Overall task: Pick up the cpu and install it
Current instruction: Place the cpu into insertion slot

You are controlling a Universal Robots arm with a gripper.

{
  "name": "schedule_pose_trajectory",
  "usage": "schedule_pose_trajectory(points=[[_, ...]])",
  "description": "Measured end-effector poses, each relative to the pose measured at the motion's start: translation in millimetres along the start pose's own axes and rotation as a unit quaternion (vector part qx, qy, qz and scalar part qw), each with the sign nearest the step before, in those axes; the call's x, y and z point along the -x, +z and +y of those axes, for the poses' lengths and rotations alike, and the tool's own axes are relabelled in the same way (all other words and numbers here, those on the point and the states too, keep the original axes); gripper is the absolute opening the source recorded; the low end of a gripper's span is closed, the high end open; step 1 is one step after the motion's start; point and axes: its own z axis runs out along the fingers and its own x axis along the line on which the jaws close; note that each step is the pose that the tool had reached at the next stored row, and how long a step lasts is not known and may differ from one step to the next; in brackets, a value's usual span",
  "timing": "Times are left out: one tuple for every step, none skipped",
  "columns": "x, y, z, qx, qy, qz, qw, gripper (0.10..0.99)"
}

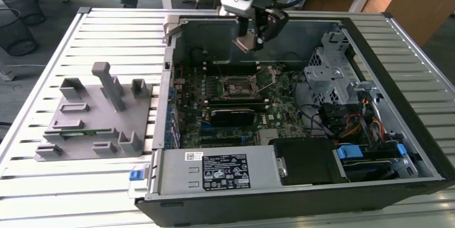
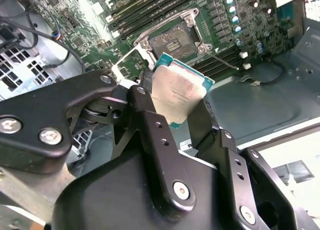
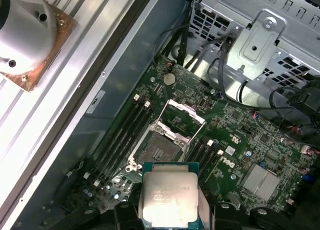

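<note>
Your gripper [image 2: 172,115] is clamped on the cpu [image 2: 179,89] by opposite edges, above the open socket [image 2: 175,39]. It is probably light, stiff and fragile; grip edges only.

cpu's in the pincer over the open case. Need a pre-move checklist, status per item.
1. cpu clamped in the pincer: ok.
2. socket has no chip in it: ok.
3. load plate flipped open: ok.
4. cpu in the air, not touching the motherboard: ok.
5. cpu orientation matches the socket: cannot tell.
</note>
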Motion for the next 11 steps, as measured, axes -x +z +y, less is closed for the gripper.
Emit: schedule_pose_trajectory(points=[[-0.2,0.1,0.1,0.0003,0.005,-0.0004,1.0,0.529],[-0.3,0.3,0.2,0.0006,0.011,-0.0008,0.9999,0.529],[-0.4,0.5,0.2,0.001,0.017,-0.0013,0.9999,0.529],[-0.4,0.7,0.2,0.0014,0.025,-0.0019,0.9997,0.529],[-0.5,0.8,0.3,0.0018,0.032,-0.0024,0.9995,0.529],[-0.6,1.0,0.3,0.0021,0.038,-0.0028,0.9993,0.529],[-0.6,1.2,0.4,0.0025,0.045,-0.0033,0.999,0.529],[-0.7,1.4,0.4,0.0028,0.052,-0.0038,0.9987,0.529],[-0.7,1.6,0.4,0.0032,0.059,-0.0043,0.9983,0.529],[-0.8,1.8,0.4,0.0036,0.066,-0.0048,0.9978,0.529],[-0.8,2.1,0.4,0.004,0.073,-0.0052,0.9973,0.529]])
